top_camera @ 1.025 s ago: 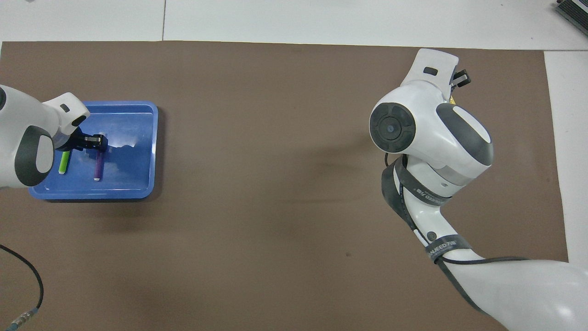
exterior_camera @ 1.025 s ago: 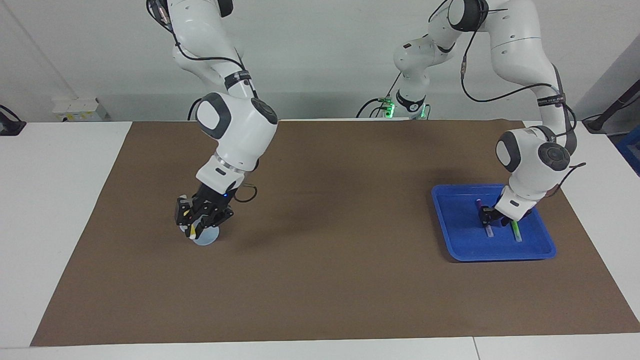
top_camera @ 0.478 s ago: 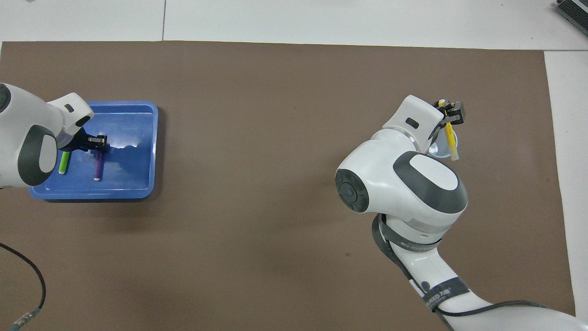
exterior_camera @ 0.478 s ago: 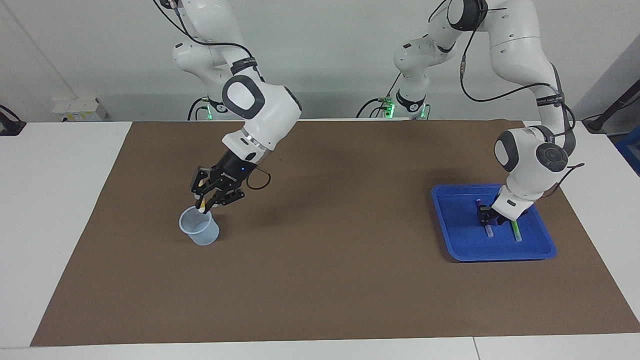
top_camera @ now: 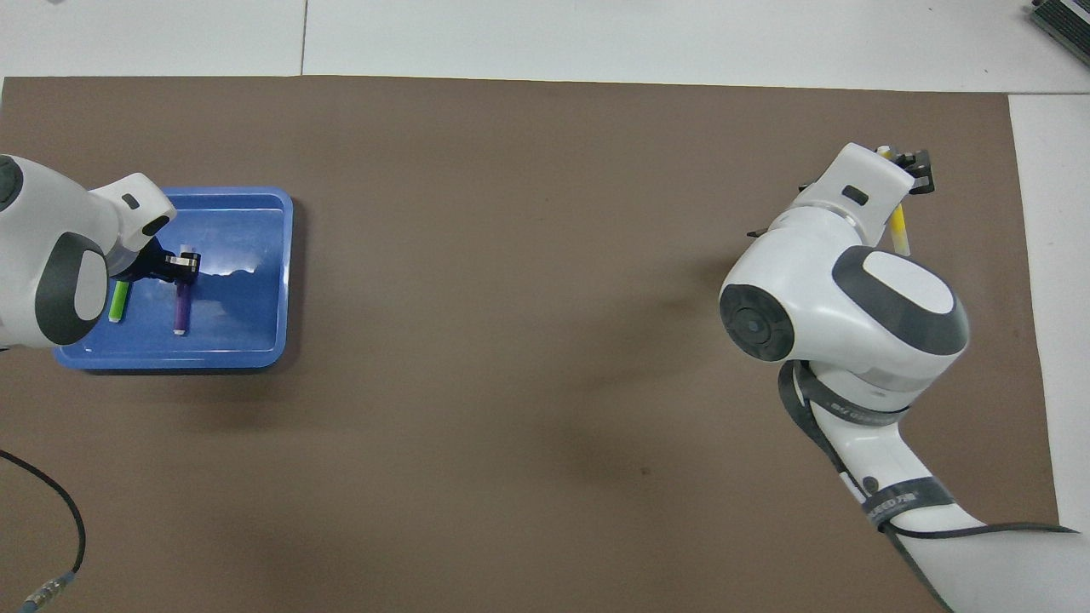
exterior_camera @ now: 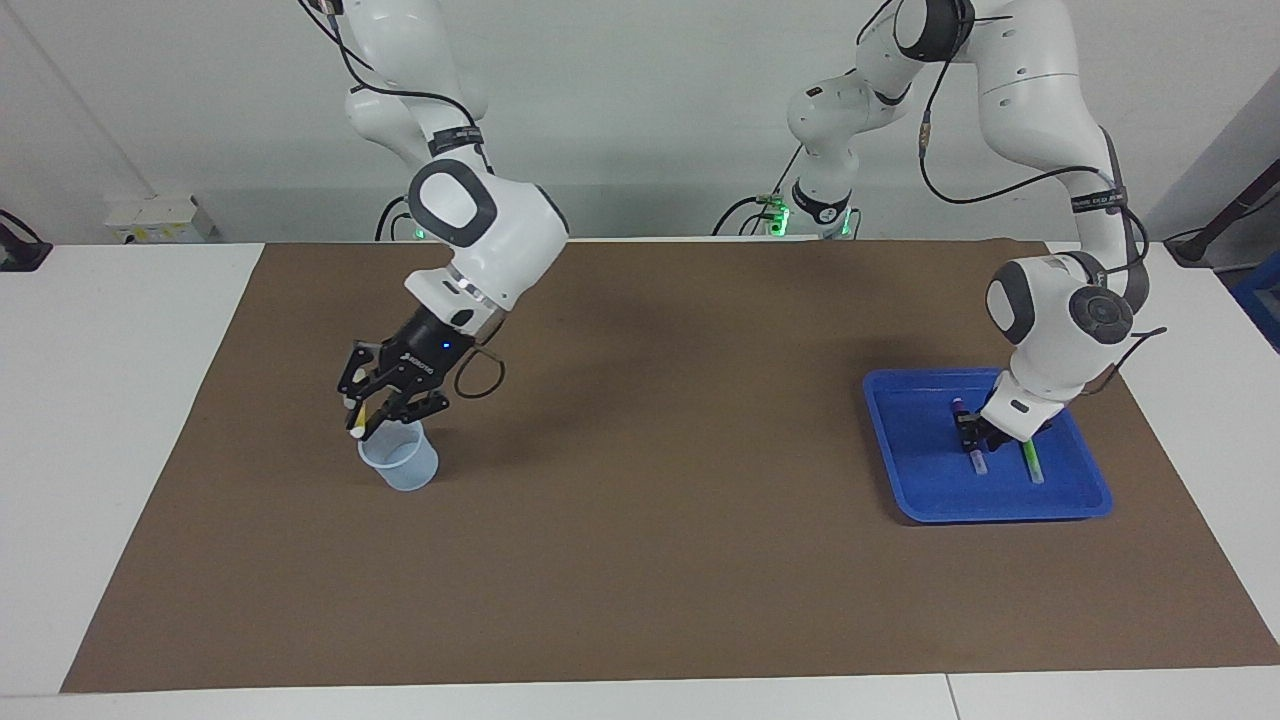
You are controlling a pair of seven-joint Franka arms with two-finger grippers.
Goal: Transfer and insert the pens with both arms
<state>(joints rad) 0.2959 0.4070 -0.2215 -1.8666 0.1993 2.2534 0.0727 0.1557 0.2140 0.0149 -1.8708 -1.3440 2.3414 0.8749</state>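
The right claw hangs over the rim of a pale blue translucent cup that stands on the brown mat toward the right arm's end of the counter. It is clamped on the yellow pen, which slants down out of its fingers with the whitish end lowest, well above the cup's rim at the side toward that end of the counter. From overhead the pen shows as a yellow bar sticking out beside the wrist; the cup is hidden under the arm there.

The left claw is down inside the blue tray at the left arm's end of the mat. Its fingers are at the upper part of the purple pen, which lies flat on the tray floor with its whitish end pointing away from the robots. Its fingers are partly open and closing; I cannot tell whether they grip the pen. The green pen lies just beside the claw, parallel to the purple one and apart from it, toward the tray's outer edge. Overhead, the purple pen and green pen lie side by side just below the claw.
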